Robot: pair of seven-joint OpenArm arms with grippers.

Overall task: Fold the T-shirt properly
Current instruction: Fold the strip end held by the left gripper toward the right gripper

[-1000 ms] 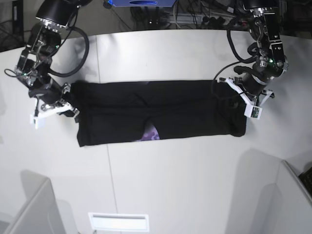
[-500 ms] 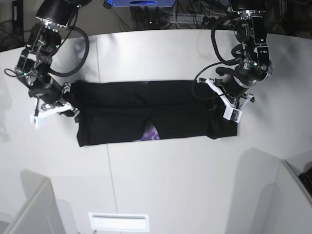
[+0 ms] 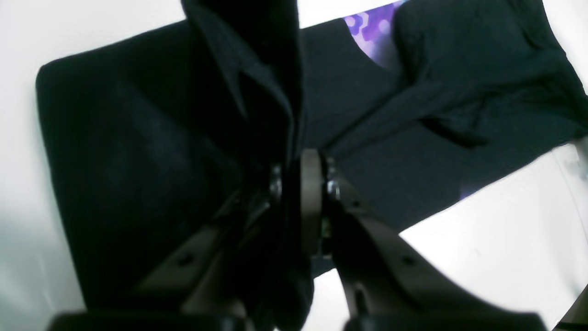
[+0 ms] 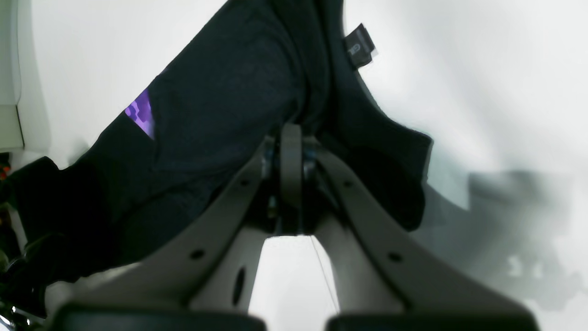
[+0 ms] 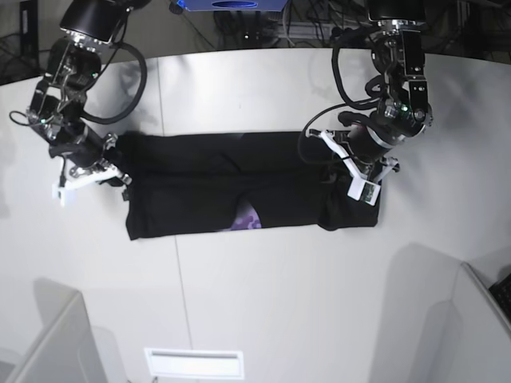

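Your T-shirt (image 5: 239,191) lies as a long soft black band on the white surface (image 5: 263,303); left gripper (image 3: 294,184) clenches its lifted end; right gripper (image 4: 289,161) seemingly pinches the opposite edge.

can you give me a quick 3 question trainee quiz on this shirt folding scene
1. True or false: the left gripper is shut on the T-shirt.
2. Which colour of print peeks out at the shirt's near edge? A) purple B) green C) red
3. Fill in: in the right wrist view a small ____ sticks out from the cloth's edge, over the white table.

Key: 1 true; 2 A; 3 tag. The right gripper grips the opposite end of the shirt.
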